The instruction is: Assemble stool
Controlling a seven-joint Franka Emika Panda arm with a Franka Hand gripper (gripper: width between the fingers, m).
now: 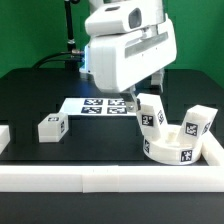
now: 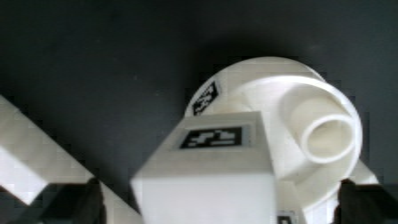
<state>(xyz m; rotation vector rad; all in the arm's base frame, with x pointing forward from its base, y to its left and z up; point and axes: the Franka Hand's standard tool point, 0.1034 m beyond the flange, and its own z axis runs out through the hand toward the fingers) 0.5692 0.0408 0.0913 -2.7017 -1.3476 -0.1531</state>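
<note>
Green backdrop [image 1: 25, 30], prob. a curtain, behind black table [image 1: 30, 100] w/ white border rail [image 1: 100, 180].

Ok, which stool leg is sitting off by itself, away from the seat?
The leg at the exterior view's left, alone on the black table; the other two are at the seat.

place: robot lab | cues: black table [image 1: 40, 95], tagged marker board [image 1: 100, 105], white border rails [image 1: 110, 178], green backdrop [image 1: 25, 30]
</note>
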